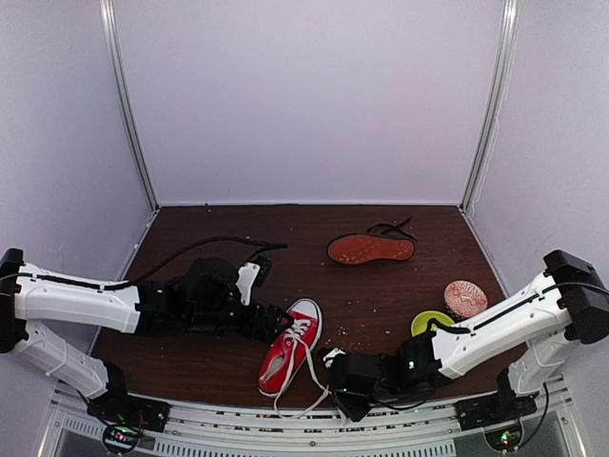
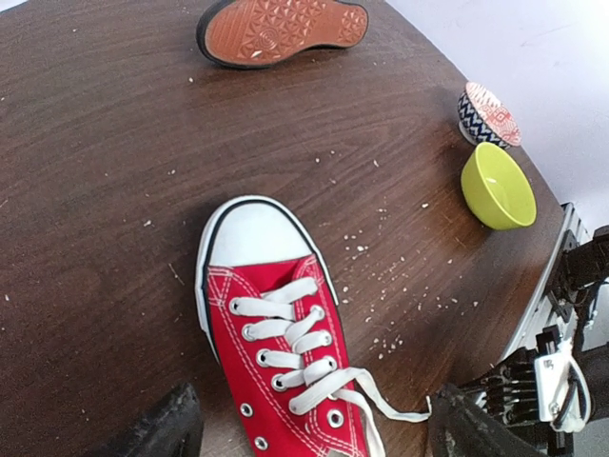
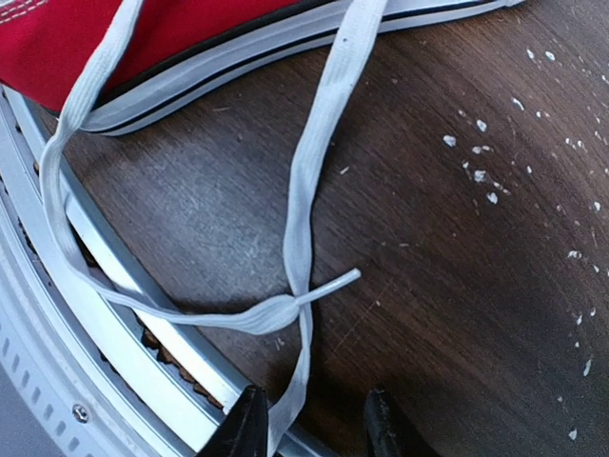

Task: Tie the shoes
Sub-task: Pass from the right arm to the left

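The red sneaker [image 1: 290,347] [image 2: 276,352] lies near the table's front edge, toe pointing away, its white laces untied and trailing over the edge. My left gripper [image 1: 276,324] [image 2: 319,433] hovers open over the sneaker's middle, one finger on each side of it. The black shoe [image 1: 371,248] [image 2: 281,29] lies at the back upside down, reddish sole showing. My right gripper [image 1: 338,376] [image 3: 314,424] is low at the front edge, open. A white lace [image 3: 303,228] runs down between its fingers, close to the left finger [image 3: 245,424]. Another lace end crosses this one just ahead.
A yellow-green bowl [image 1: 430,322] [image 2: 497,186] and a patterned bowl [image 1: 465,298] [image 2: 487,114] stand right of the sneaker. The metal rail [image 3: 57,314] of the table's front edge runs under the hanging laces. Pale crumbs are scattered on the dark wood.
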Tool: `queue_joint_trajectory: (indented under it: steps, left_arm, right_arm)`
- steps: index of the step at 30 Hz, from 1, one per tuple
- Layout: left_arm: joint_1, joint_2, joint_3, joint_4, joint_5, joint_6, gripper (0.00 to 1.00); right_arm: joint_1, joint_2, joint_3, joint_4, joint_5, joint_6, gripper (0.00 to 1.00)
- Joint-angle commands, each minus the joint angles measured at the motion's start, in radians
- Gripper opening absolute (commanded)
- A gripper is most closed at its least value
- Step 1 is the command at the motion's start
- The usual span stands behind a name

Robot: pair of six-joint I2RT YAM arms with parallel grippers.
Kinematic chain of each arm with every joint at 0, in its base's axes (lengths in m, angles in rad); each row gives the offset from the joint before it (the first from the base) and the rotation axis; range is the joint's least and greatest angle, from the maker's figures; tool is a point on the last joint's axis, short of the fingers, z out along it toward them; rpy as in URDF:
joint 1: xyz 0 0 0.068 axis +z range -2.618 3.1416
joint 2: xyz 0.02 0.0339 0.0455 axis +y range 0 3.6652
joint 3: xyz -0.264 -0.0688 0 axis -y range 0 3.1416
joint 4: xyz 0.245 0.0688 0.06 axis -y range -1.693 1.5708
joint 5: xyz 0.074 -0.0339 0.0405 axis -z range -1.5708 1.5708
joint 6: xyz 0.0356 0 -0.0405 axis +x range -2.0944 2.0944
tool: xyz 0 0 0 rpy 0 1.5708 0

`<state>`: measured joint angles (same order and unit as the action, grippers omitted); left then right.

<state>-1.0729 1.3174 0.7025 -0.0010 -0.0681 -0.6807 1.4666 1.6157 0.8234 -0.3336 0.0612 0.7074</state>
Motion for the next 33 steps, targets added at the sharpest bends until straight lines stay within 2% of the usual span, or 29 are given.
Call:
queue_joint_trajectory:
  steps: [1,3,6,10,13,17,21,27,33]
  left_arm:
    - [0.009,-0.027,-0.01,0.034,-0.019,-0.007,0.85]
    - [0.011,-0.031,-0.012,0.032,-0.022,-0.008,0.85]
    - [0.016,-0.045,-0.013,0.017,-0.032,-0.009,0.85]
    - [0.03,-0.094,-0.029,-0.022,-0.057,-0.005,0.85]
    - [0.052,-0.132,-0.05,-0.038,-0.061,0.006,0.86]
    - [0.084,-0.169,-0.06,-0.034,-0.024,0.054,0.87]
    - [0.096,-0.173,-0.035,-0.016,0.047,0.142,0.87]
    - [0.111,-0.134,-0.013,0.048,0.151,0.252,0.87]
    - [0.116,-0.024,-0.003,0.147,0.189,0.287,0.87]
  right_arm:
    - [0.021,0.046,0.052,-0.017,0.058,0.0,0.35]
    - [0.028,0.081,0.076,-0.036,0.08,0.004,0.29]
    - [0.031,0.105,0.101,-0.089,0.13,0.054,0.13]
    - [0.004,0.049,0.061,-0.153,0.237,0.087,0.0]
    - [-0.086,-0.024,0.018,-0.176,0.281,0.032,0.0]
    - [-0.276,-0.093,0.007,-0.128,0.282,-0.107,0.0]
    - [-0.402,-0.096,0.092,-0.055,0.244,-0.258,0.0]
    - [-0.425,-0.092,0.317,-0.069,0.21,-0.365,0.0]
    - [-0.43,-0.091,0.373,0.012,0.097,-0.331,0.0]
